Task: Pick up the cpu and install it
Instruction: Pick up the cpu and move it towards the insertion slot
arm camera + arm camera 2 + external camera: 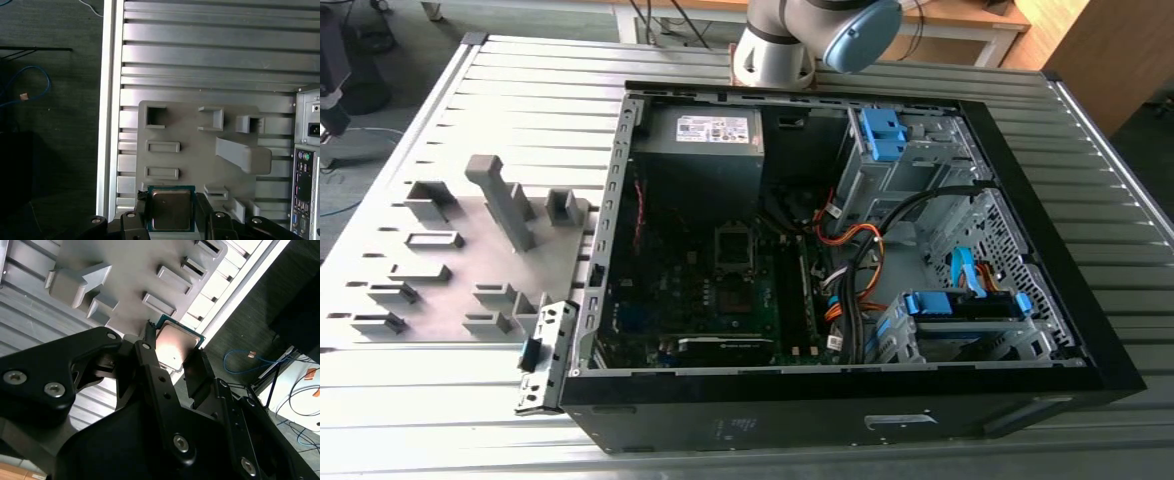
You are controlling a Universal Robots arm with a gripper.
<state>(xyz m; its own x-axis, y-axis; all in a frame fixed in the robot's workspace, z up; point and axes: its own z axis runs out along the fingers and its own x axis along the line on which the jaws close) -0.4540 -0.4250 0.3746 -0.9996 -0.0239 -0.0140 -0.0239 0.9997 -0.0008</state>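
The cpu (171, 209) is a small square chip with a silvery top and a dark green rim, and it sits between the black fingers of my gripper (171, 216), which is shut on it. In the second wrist view the same cpu (175, 344) shows between the two fingers (150, 362) of the gripper (172, 357). It hangs above the grey fixture plate (200, 150), near the plate's edge. The open computer case (854, 250) lies on the table, and its motherboard socket (734, 246) is exposed in the middle.
The grey fixture plate (467, 250) with several raised blocks lies on the ribbed metal table at the exterior view's left, beside the case. Cables and blue drive bays (961, 300) crowd the case's right side. The arm's base (787, 40) stands behind the case.
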